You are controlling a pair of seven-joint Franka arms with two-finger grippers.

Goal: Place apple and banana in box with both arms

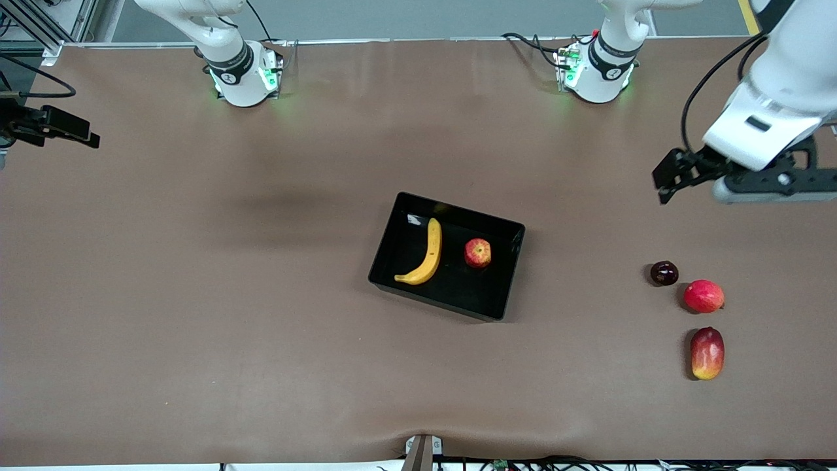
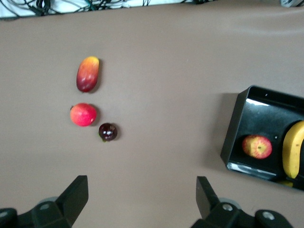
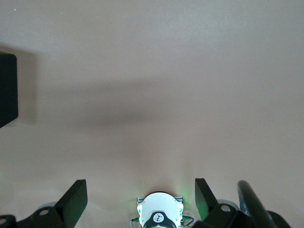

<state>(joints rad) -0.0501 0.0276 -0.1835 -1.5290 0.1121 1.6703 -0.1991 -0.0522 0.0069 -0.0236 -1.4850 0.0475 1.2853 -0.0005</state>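
Sitting in the box point(image 1: 507, 275) already: banana point(image 1: 426, 254) and apple point(image 1: 478, 253), side by side, not touching, banana toward the right arm's end. Looks done to me.

Handling guess: both light. Banana is soft-skinned and bruises, so pinch it across mid-body. Apple is firm, round and smooth, could roll or slip; grip across the widest part. Box is stiff, glossy, low-walled.

Count: one banana, one apple, one box, three other fruits on the table point(image 1: 196, 327) toward the left arm's end from the box.

Left gripper point(image 1: 667, 176) is over bare table near those fruits, fingers apart, empty. Right gripper point(image 3: 141, 199) is over table near its own base, fingers apart, empty.
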